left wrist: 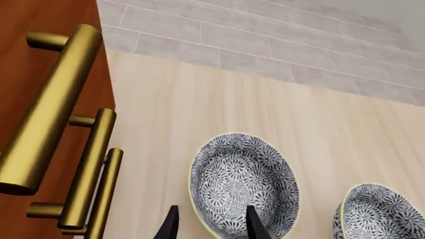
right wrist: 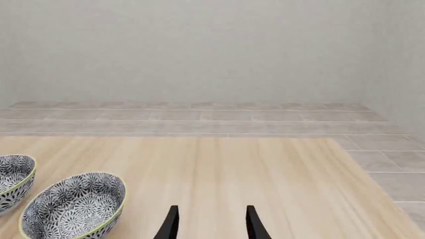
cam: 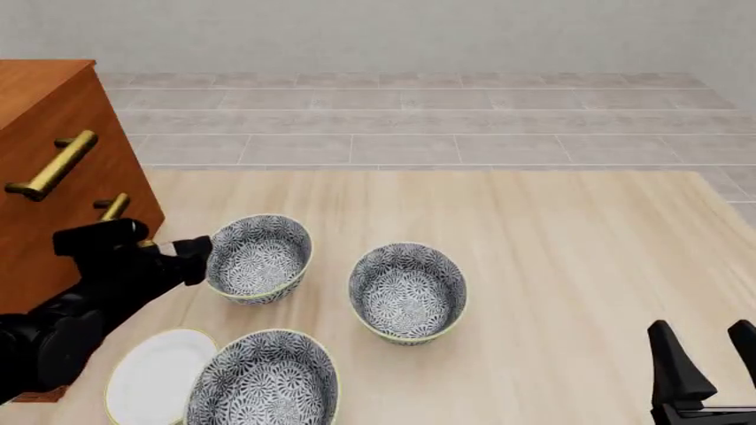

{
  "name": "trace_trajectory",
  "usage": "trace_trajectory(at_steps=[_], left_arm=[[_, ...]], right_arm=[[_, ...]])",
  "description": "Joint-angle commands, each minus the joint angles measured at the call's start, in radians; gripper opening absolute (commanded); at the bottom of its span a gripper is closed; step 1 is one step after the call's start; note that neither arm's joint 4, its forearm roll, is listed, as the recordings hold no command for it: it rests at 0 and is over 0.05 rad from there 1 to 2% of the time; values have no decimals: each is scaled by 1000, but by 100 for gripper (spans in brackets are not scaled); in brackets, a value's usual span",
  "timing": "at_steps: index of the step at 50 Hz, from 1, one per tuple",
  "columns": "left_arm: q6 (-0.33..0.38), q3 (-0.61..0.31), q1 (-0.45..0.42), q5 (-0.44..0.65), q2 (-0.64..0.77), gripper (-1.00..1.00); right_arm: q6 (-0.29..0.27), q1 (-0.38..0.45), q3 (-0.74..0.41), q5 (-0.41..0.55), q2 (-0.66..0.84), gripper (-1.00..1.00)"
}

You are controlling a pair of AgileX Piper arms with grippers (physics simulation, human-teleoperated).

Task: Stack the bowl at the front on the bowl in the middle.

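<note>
- Wood of a pale, straight grain makes up the table (left wrist: 172,114) in the left wrist view; beside it stands a red-brown cabinet (left wrist: 20,64) with round brass bar handles (left wrist: 50,107).
- Between the two dark fingertips of the left gripper (left wrist: 211,223), spread apart and gripping nothing, lies a third bowl (left wrist: 244,183), deep, round, floral blue-grey and white, holding nothing.
- At that view's edge shows part of the bowl in the middle (left wrist: 381,211), same pattern.
- Front view: the bowl at the front (cam: 265,379) sits at the near edge, just beside a flat white plate (cam: 159,374); every bowl here holds nothing.
- The bowl in the middle (cam: 408,291) stands apart from it, farther in and to the right.
- The left arm reaches in low from the left, its gripper (cam: 195,252) at the rim of the third bowl (cam: 258,258).
- The right gripper (cam: 709,350) hangs at the near right corner, fingers parted.
- Right wrist view: the right gripper (right wrist: 211,223) points over bare tabletop (right wrist: 265,169), released, with the bowl in the middle (right wrist: 73,206) off to one side.
</note>
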Motion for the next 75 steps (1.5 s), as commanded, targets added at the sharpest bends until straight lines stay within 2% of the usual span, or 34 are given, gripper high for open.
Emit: trace_trajectory(at_steps=[1, 37, 39, 75], left_arm=[[-2, -14, 22, -68, 113, 100], [-17, -83, 29, -143, 339, 100], [-38, -99, 9, -133, 371, 100], [-32, -174, 23, -172, 530, 100]], right_arm=[[0, 0, 0, 0, 0, 100], [0, 0, 0, 0, 0, 100], [0, 0, 0, 0, 0, 100], [0, 0, 0, 0, 0, 100]])
